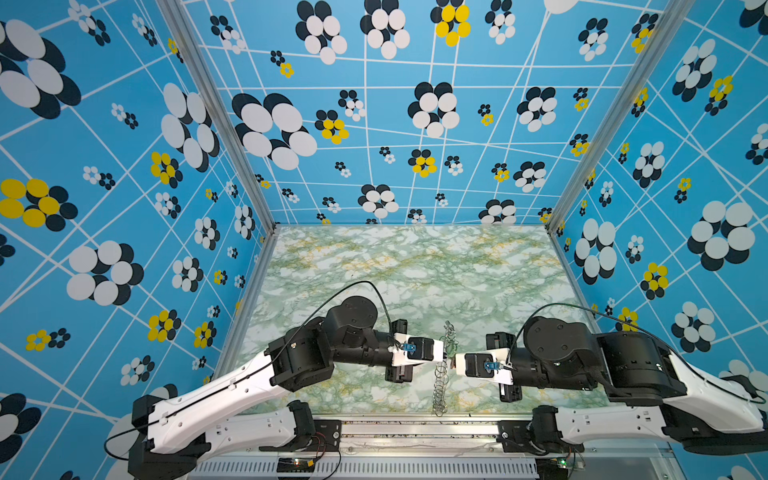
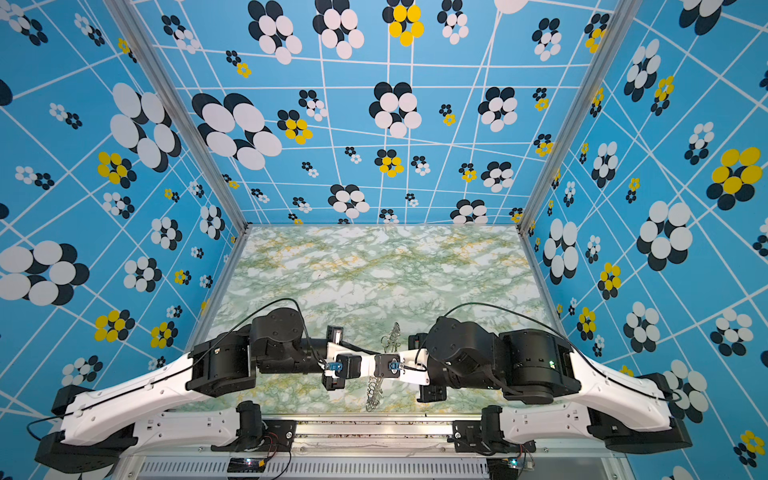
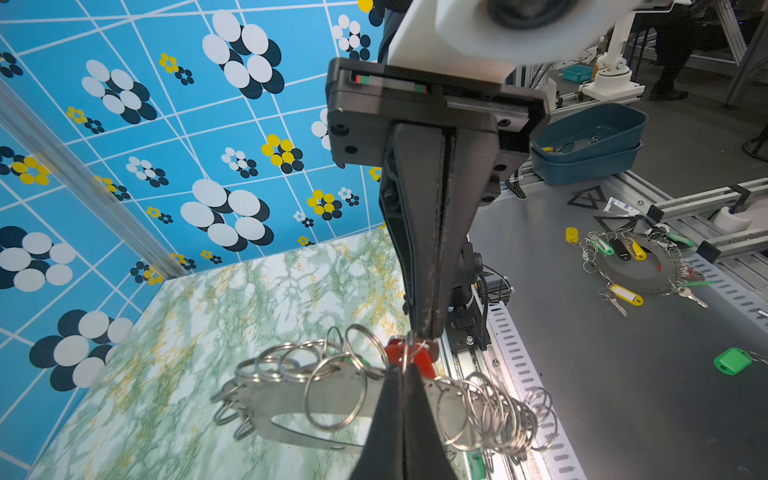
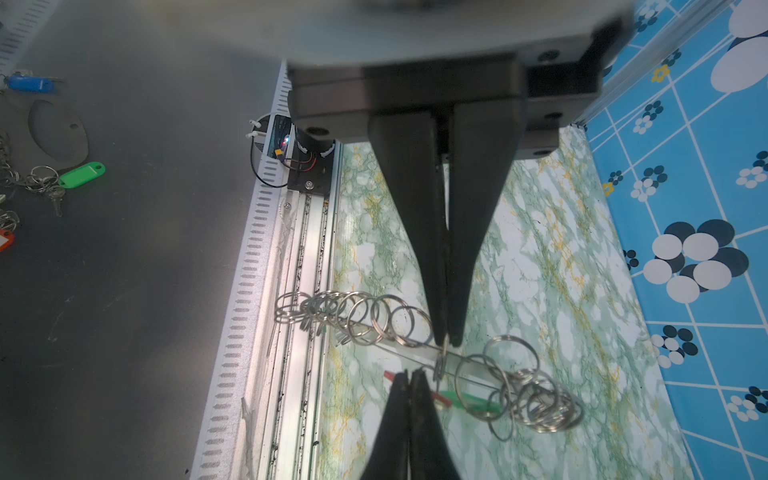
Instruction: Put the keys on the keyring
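Note:
The keyring (image 3: 286,395), a grey crescent plate edged with wire rings, is seen edge-on in both top views (image 1: 441,386) (image 2: 374,395) near the table's front edge. My left gripper (image 3: 404,368) (image 4: 448,343) is shut on one wire ring at the plate's middle. Facing it tip to tip, my right gripper (image 4: 409,374) (image 3: 424,334) is shut on the red tag (image 3: 397,351) of one of the keys, right beside that ring. A green tag (image 4: 469,402) hangs among the rings under the plate. The metal key blades are hidden.
The green marble table (image 1: 415,270) is walled by blue flowered panels on three sides; a metal rail (image 1: 415,432) runs along its front. Beyond the rail, a grey bench carries another ring plate with tags (image 3: 640,266), a loose green tag (image 3: 733,360) and blue bins (image 3: 590,141).

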`<move>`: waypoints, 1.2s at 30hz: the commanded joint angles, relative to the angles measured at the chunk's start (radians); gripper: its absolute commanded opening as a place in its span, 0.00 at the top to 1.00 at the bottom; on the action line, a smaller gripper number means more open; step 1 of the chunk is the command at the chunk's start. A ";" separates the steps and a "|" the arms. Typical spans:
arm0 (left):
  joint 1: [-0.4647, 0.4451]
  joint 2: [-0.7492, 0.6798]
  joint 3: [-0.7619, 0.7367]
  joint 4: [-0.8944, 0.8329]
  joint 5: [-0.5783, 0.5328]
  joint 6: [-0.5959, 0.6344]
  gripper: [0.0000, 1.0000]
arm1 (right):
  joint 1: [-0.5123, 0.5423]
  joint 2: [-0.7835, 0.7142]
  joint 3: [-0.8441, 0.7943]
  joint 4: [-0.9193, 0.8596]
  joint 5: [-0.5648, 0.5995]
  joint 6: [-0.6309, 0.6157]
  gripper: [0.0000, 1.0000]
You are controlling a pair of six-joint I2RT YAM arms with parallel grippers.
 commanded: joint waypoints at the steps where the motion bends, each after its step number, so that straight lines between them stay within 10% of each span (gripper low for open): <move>1: 0.037 -0.029 0.062 0.107 0.021 -0.058 1.00 | 0.004 -0.001 -0.007 -0.067 -0.055 -0.006 1.00; 31: 0.187 -0.050 -0.001 0.290 0.372 -0.269 1.00 | 0.004 -0.112 -0.137 0.058 -0.075 0.040 1.00; 36: 0.187 -0.049 -0.003 0.281 0.368 -0.263 1.00 | 0.004 -0.136 -0.123 0.047 -0.056 0.061 0.83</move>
